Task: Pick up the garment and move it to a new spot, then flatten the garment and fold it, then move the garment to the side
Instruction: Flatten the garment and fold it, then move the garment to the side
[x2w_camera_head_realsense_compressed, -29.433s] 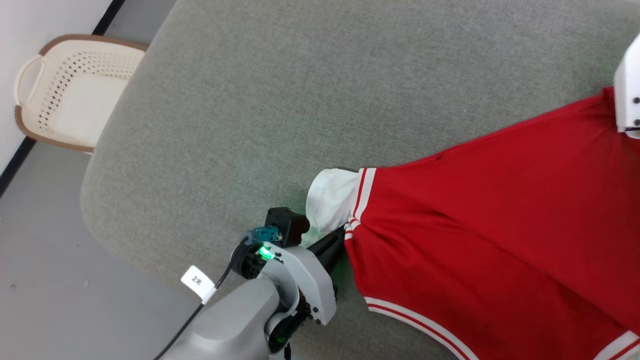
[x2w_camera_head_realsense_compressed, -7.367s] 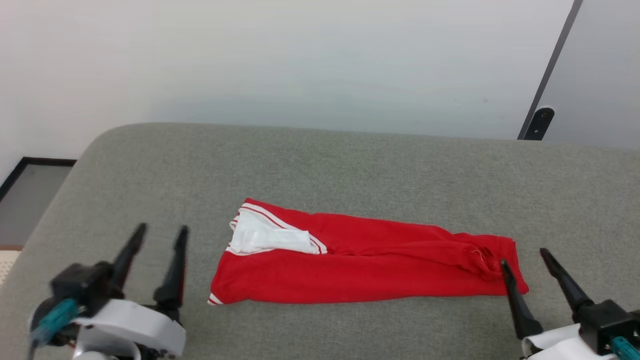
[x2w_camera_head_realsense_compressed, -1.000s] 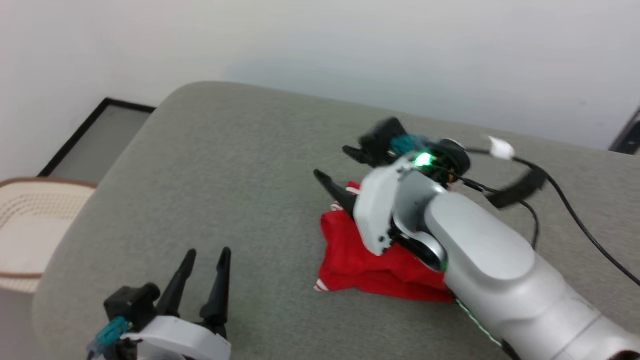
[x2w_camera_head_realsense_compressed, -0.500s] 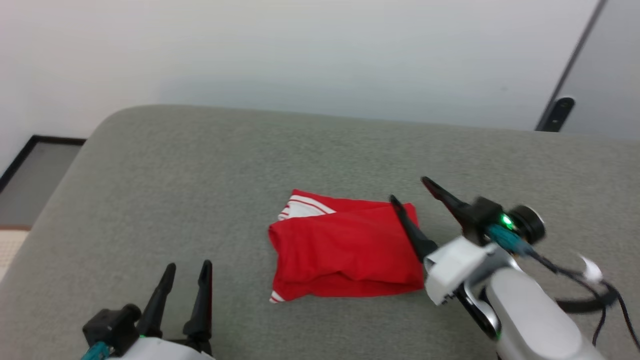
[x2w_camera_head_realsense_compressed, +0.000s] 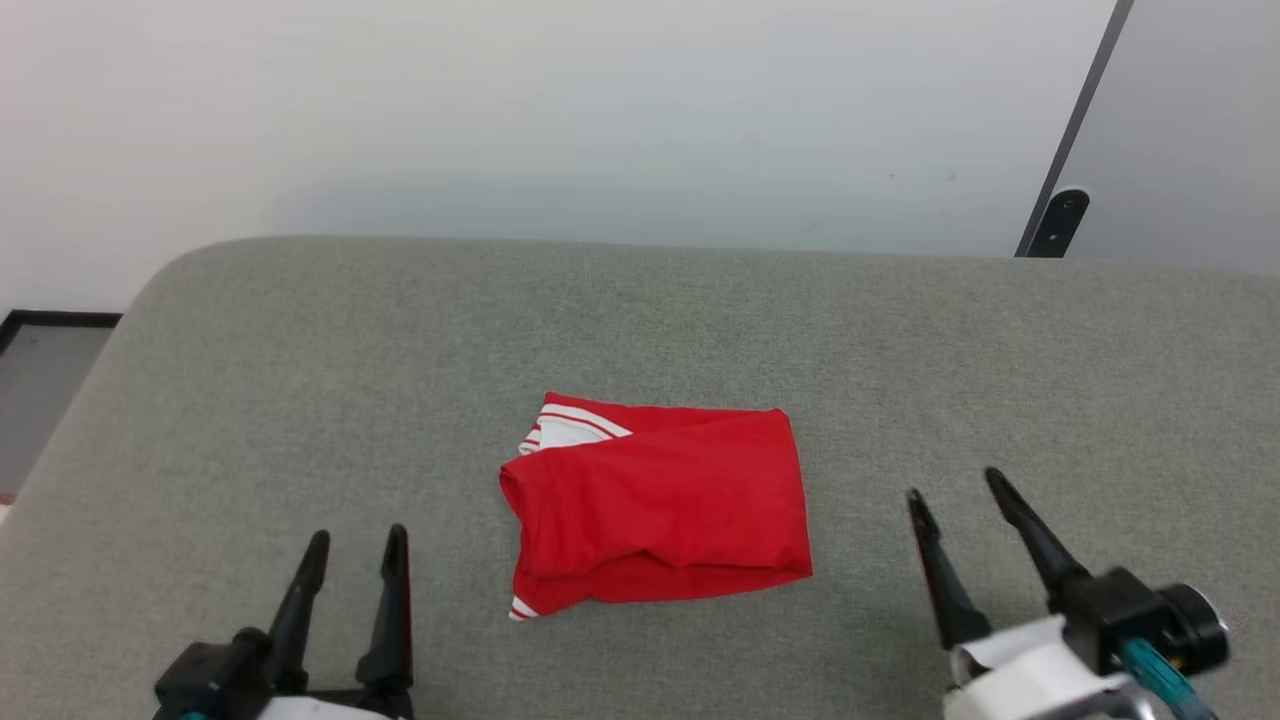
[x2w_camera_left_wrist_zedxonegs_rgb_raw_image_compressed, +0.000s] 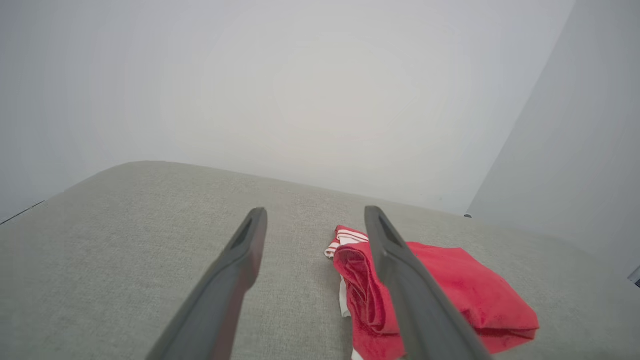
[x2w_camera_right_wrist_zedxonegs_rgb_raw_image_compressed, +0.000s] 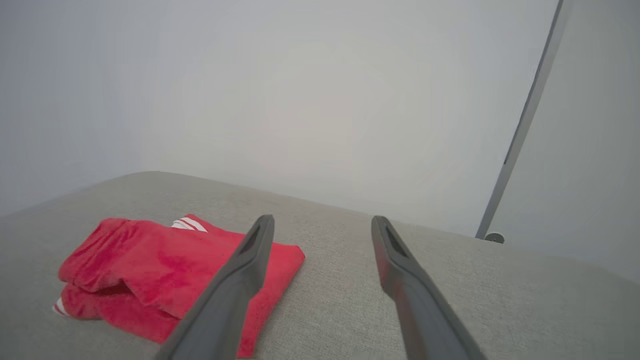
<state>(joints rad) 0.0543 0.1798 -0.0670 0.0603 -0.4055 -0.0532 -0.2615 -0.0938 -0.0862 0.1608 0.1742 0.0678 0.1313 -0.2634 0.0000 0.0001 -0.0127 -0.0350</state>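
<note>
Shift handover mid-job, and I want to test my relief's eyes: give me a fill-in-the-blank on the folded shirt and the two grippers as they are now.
1. The garment, lying folded, is mostly ____ in colour.
2. Its striped trim shows red and ____.
3. The left gripper and right gripper both have their jaws ____.
4. In the head view, the garment lies ____ the two grippers, touched by neither.

Missing words: red; white; open; between.

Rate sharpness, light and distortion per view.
Head view: sharp, evenly lit; the folded red garment with striped trim casts little shadow. Left wrist view: wide-angle stretches the left gripper. Right wrist view: same for the right gripper; wall hazy.
</note>
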